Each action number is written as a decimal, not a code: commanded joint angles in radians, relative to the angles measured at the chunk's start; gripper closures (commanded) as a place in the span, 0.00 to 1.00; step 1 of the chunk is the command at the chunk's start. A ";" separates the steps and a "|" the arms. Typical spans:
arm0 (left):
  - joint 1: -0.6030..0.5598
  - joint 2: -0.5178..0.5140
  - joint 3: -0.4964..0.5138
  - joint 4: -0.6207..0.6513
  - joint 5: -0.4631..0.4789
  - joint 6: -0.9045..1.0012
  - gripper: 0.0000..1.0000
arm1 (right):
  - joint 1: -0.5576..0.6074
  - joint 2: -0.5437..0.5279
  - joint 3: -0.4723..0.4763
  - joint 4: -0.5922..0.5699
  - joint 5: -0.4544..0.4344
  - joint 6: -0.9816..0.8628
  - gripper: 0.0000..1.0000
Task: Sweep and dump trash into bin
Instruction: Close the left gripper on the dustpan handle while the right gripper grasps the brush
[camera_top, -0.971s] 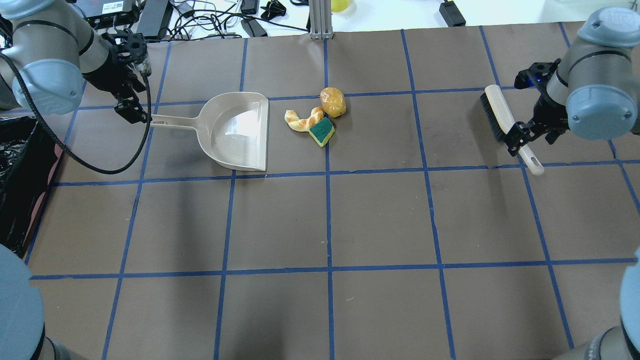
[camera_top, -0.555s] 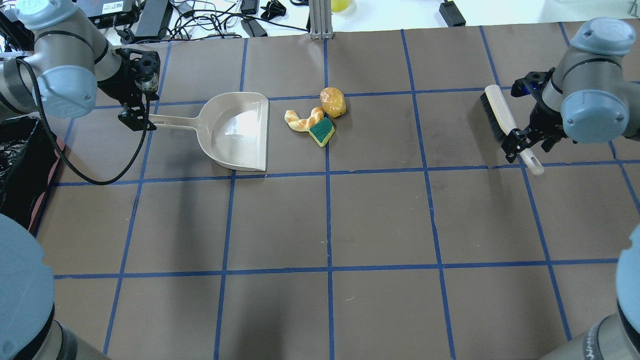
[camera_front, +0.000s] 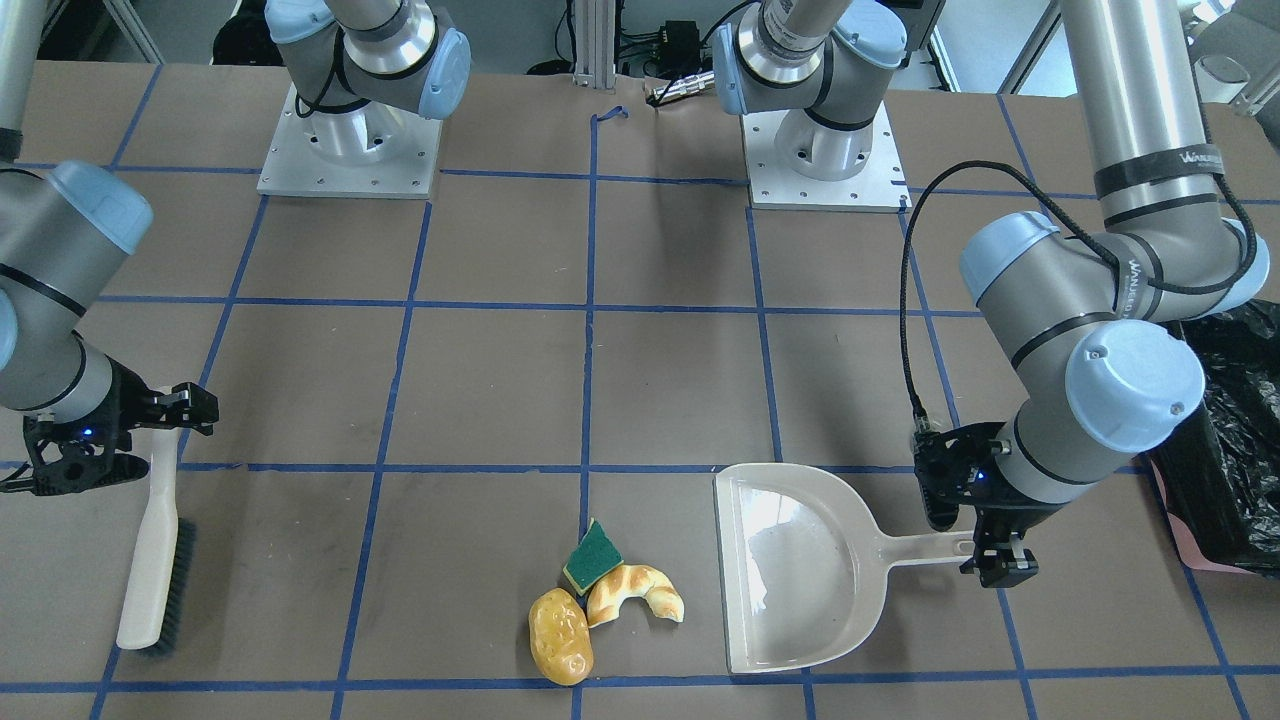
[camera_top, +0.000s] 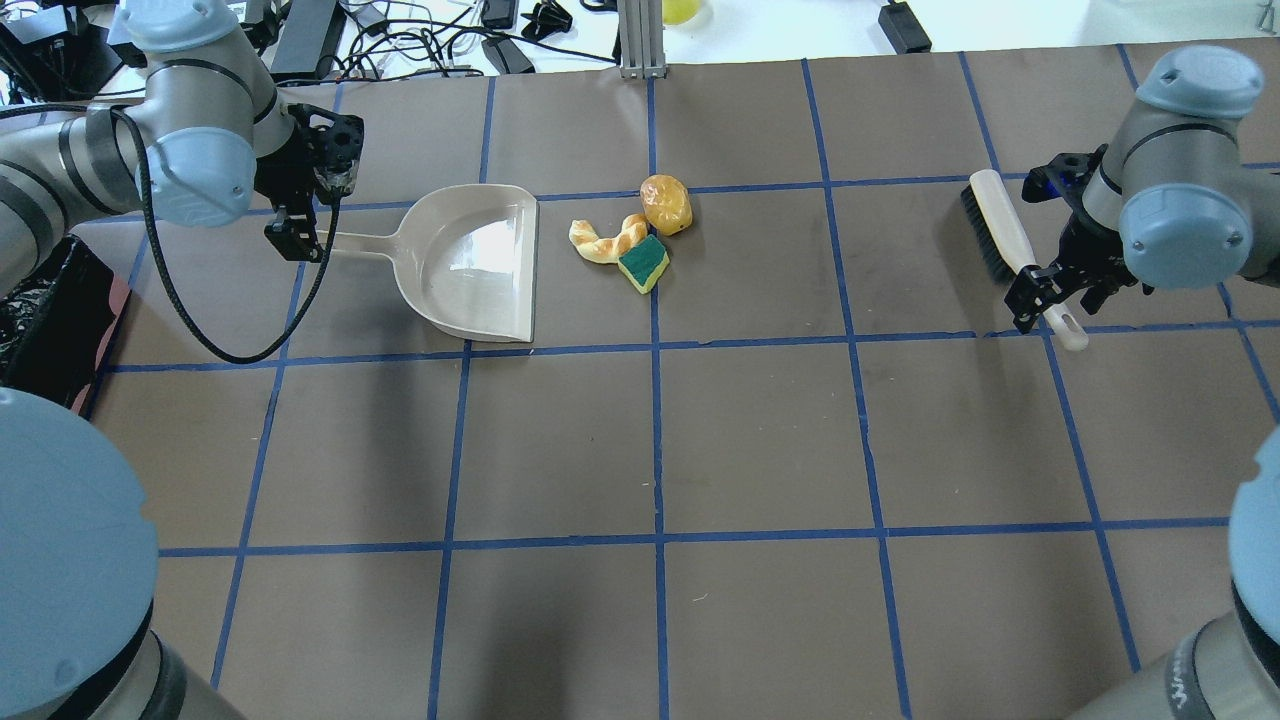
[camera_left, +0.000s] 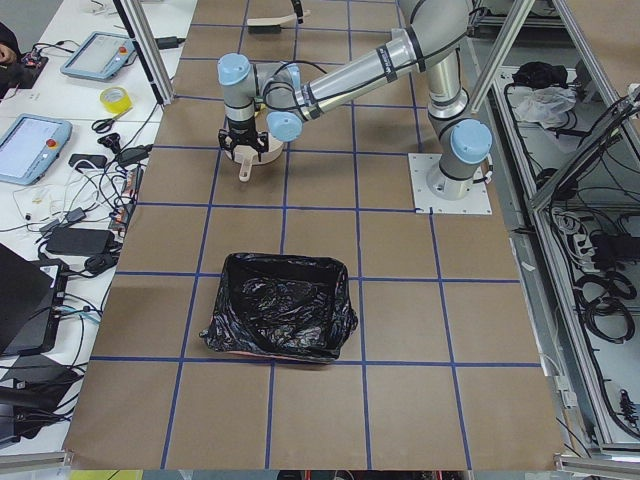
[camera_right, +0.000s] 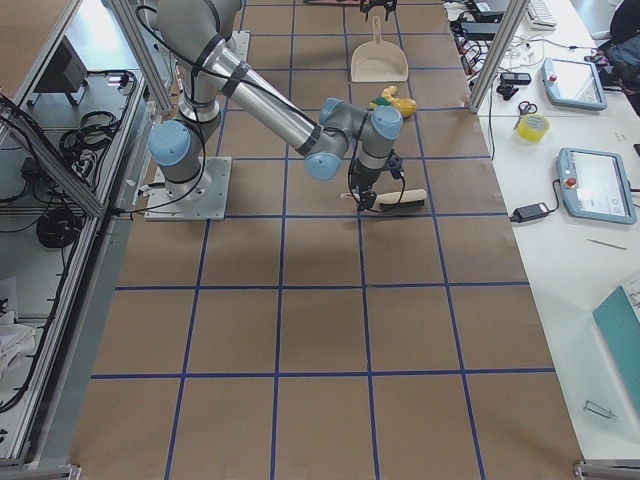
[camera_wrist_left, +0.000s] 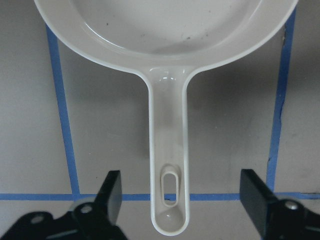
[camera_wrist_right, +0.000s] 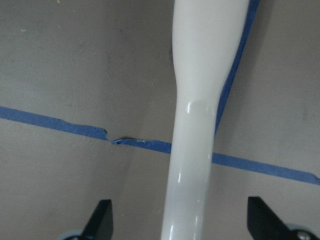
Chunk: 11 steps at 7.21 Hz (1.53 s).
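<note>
Exterior front-facing view shows illegible left arm (camera_front: 1135, 110) lettering near bin (camera_front: 1225, 450).

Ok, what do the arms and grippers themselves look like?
Both the left arm and right arm are silver-grey tubes with pale blue round joint caps. The left one carries lettered black bands and a looping black cable. The left gripper and right gripper are black two-finger units, only the right one showing a small blue light.
</note>
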 joint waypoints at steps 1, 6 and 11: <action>-0.002 -0.013 0.002 -0.005 0.013 -0.041 0.13 | 0.000 0.001 -0.002 0.001 0.000 0.016 0.47; -0.002 -0.047 -0.013 0.007 0.015 -0.097 0.00 | 0.000 0.001 -0.012 0.020 0.010 0.048 1.00; -0.002 -0.052 -0.013 0.007 0.012 -0.138 0.10 | 0.096 -0.001 -0.107 0.089 0.072 0.206 1.00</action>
